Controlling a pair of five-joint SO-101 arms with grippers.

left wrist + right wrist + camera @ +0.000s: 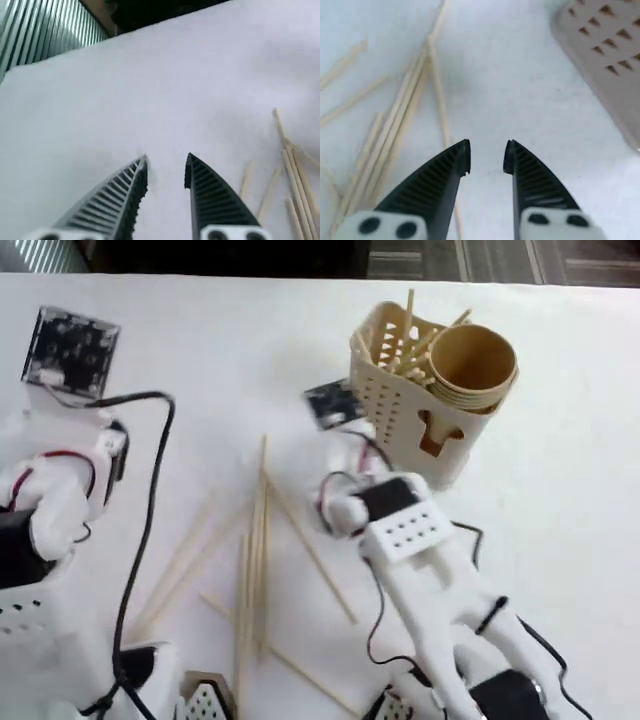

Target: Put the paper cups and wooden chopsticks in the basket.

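Observation:
A cream perforated basket (400,400) stands at the back right of the table, also seen in the right wrist view (605,55). Stacked brown paper cups (472,362) and several wooden chopsticks (408,325) sit inside it. More chopsticks (255,560) lie scattered on the white table in the middle. My right gripper (486,157) is open and holds nothing; it hovers over the table between the loose chopsticks (405,110) and the basket. My left gripper (166,170) is open with nothing in it, over bare table at the far left, with chopstick ends (295,175) off to one side.
The right arm (410,530) stretches from the front right up to the basket's near side. The left arm (60,490) and its black cable (150,500) occupy the left edge. A dark strip runs behind the table's back edge.

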